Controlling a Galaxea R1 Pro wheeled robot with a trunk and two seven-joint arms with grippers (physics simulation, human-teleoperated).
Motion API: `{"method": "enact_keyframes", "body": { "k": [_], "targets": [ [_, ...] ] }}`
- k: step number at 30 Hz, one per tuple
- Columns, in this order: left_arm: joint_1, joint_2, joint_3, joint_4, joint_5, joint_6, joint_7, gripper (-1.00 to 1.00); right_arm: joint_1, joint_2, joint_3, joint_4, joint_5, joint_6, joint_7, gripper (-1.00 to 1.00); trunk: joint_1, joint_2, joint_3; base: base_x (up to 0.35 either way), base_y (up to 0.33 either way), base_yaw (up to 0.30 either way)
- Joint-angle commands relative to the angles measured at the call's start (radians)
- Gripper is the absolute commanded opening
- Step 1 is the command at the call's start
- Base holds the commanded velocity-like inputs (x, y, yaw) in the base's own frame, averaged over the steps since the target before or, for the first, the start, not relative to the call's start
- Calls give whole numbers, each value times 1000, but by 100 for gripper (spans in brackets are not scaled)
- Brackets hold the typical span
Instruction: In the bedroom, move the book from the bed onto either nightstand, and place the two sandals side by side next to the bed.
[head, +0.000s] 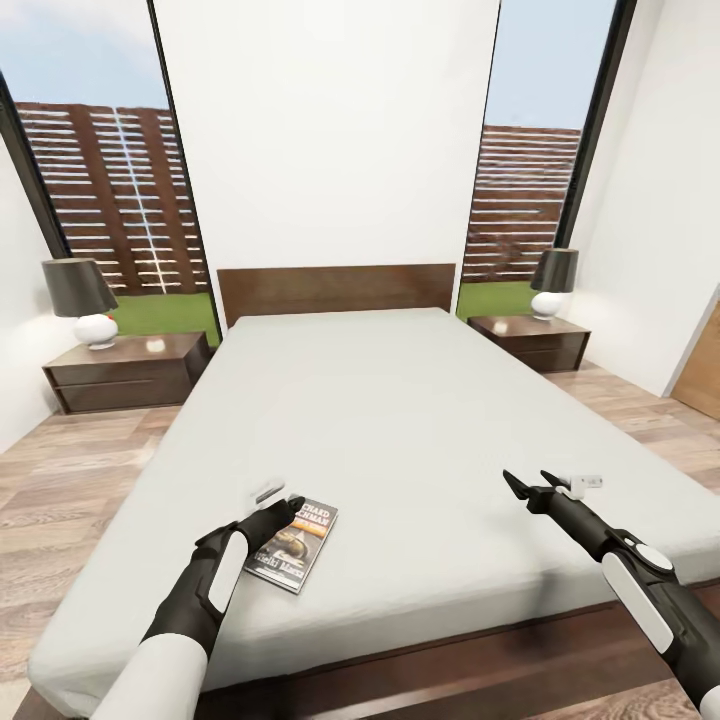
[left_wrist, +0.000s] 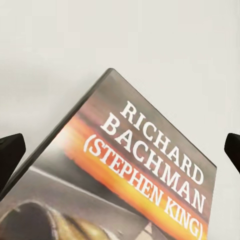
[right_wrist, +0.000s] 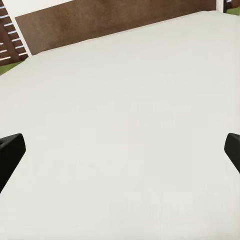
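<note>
The book (head: 303, 545) lies flat on the pale-grey mattress of the bed (head: 400, 400), close to its front edge. Its cover with the white "Richard Bachman" lettering and orange band (left_wrist: 150, 175) looms large in the left wrist view. My left gripper (head: 288, 508) hovers just over the book's far-left corner, open, with its dark fingertips (left_wrist: 10, 152) wide apart on either side of the book. My right gripper (head: 525, 478) hangs open over bare mattress (right_wrist: 125, 125) further right, holding nothing. The sandals are out of view.
A dark-brown nightstand (head: 125, 372) with a lamp (head: 85, 300) stands left of the bed, and another nightstand (head: 532, 342) with a lamp (head: 553, 283) stands at the right. Wood-plank floor (head: 70, 480) runs along both sides. A brown door (head: 703, 375) is at the far right.
</note>
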Motion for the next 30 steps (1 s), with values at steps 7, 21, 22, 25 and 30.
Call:
{"method": "enact_keyframes", "body": {
  "k": [7, 21, 22, 25, 30],
  "targets": [
    [-1, -1, 5, -1, 4, 7, -4, 100, -1, -1, 3, 1, -10, 0, 0, 100, 0, 0, -1, 0, 0, 0],
    [-1, -1, 5, -1, 4, 7, -4, 100, -1, -1, 4, 0, -10, 0, 1, 100, 0, 0, 4, 0, 0, -58],
    [-1, -1, 5, -1, 4, 7, -4, 100, -1, -1, 4, 0, -10, 0, 1, 100, 0, 0, 4, 0, 0, -3],
    [-1, -1, 5, -1, 4, 8, -4, 100, -1, -1, 4, 0, -10, 0, 1, 100, 0, 0, 4, 0, 0, -31],
    [-1, -1, 5, -1, 4, 7, -4, 100, -1, -1, 4, 0, -10, -1, 1, 100, 0, 0, 7, 0, 0, -176]
  ]
}}
